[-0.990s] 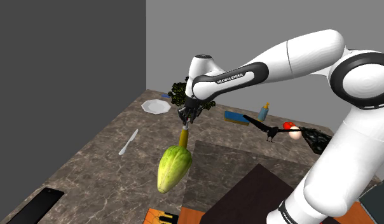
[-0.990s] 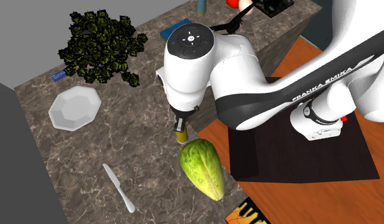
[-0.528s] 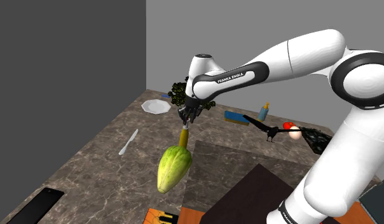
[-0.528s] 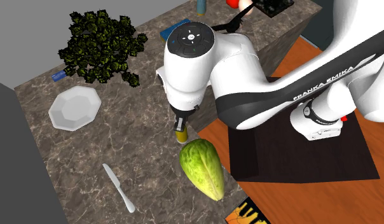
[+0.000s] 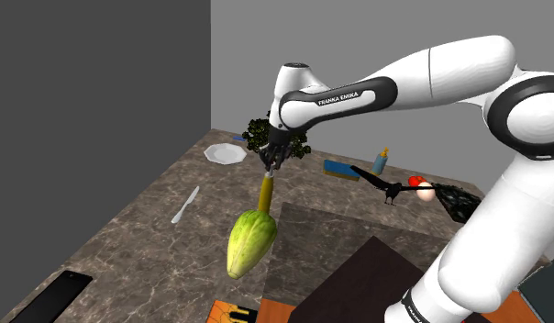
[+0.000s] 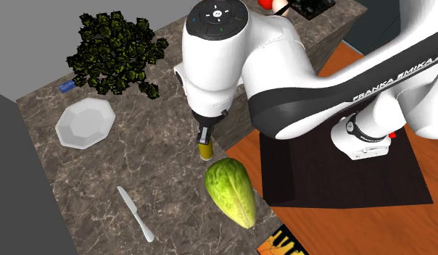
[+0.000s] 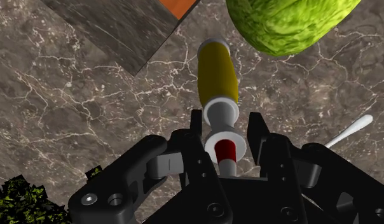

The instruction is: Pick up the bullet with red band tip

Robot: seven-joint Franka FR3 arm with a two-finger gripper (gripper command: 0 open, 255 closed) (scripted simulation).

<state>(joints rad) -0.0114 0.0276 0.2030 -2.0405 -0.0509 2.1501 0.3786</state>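
The bullet [image 7: 217,73] has a yellow body, a white neck and a red band at its tip. It hangs upright under my gripper [image 7: 226,127], whose black fingers [image 7: 196,127] are shut on the white and red tip end. In the shoulder view the bullet [image 5: 265,193] points down from the gripper [image 5: 269,167] over the dark marble counter [image 5: 138,220]. Its lower end is close to the top of a big green-yellow leafy vegetable [image 5: 250,240]. From the second exterior view, the bullet [image 6: 205,150] shows below the gripper [image 6: 204,136], just behind the vegetable [image 6: 230,191].
A white plate [image 6: 83,124] and a dark leafy bush [image 6: 116,51] lie toward the back wall. A white knife [image 6: 135,213] lies on the counter beside the vegetable. A blue item [image 5: 341,169], a small bottle [image 5: 382,161] and a black bird figure [image 5: 390,191] stand further back.
The arm and gripper have risen a little above the counter, carrying the bullet up with them. Nothing else has moved.
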